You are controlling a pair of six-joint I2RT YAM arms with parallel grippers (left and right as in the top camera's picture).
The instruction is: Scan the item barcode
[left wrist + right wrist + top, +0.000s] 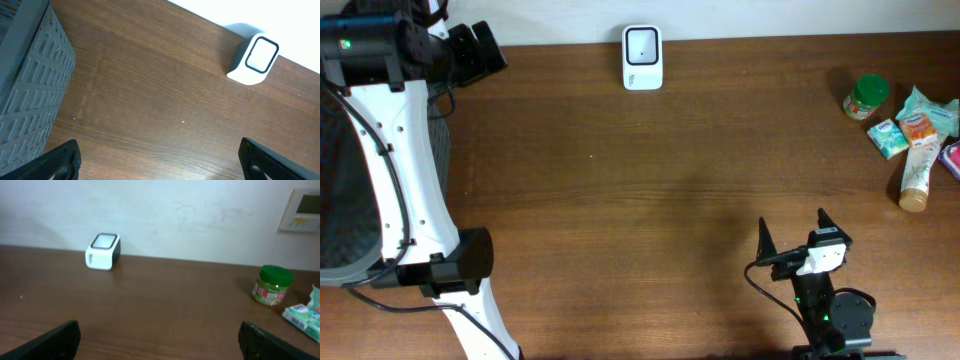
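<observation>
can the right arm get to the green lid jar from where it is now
Probably yes. The right gripper is open and empty, and only bare table lies between it and the green-lidded jar. A small packet sits close beside the jar, so that side is tight.

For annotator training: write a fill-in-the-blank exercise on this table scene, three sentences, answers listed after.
The jar has a ____ lid.
The scanner has a ____ body with a dark-framed window.
The left gripper and the right gripper both stand ____ and hold nothing.
Missing words: green; white; open.
</observation>
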